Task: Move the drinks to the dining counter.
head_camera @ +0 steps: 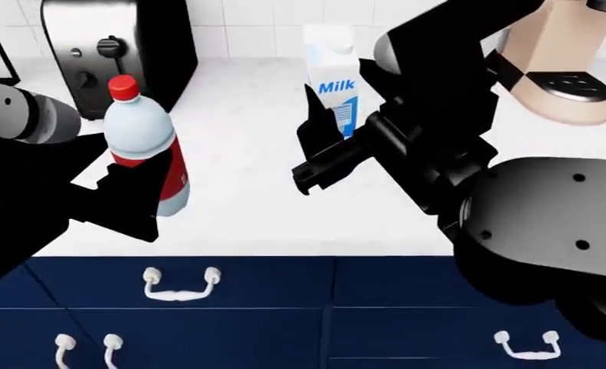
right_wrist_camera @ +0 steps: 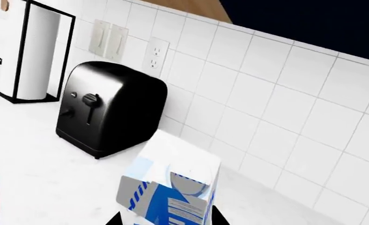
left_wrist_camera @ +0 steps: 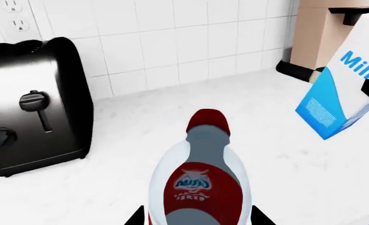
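Note:
The clear bottle [head_camera: 139, 142] with red cap and red label stands upright in my left gripper [head_camera: 144, 192], which is shut on its lower body. In the left wrist view the bottle [left_wrist_camera: 200, 183] fills the space between the black fingers of the left gripper [left_wrist_camera: 197, 221]. The white-and-blue milk carton [head_camera: 332, 84] is held by my right gripper [head_camera: 324, 146], shut on its lower half. In the right wrist view the carton [right_wrist_camera: 172, 192] sits tilted between the fingers of the right gripper [right_wrist_camera: 166, 221]. Both drinks are over a white counter [head_camera: 251, 192]. The dining counter is out of view.
A black toaster [head_camera: 118, 46] stands at the back left against the tiled wall [right_wrist_camera: 284, 98]. A beige coffee machine [head_camera: 560, 69] is at the back right. A paper towel holder [right_wrist_camera: 28, 51] stands beyond the toaster. Navy drawers [head_camera: 231, 307] with white handles lie below the counter's front edge.

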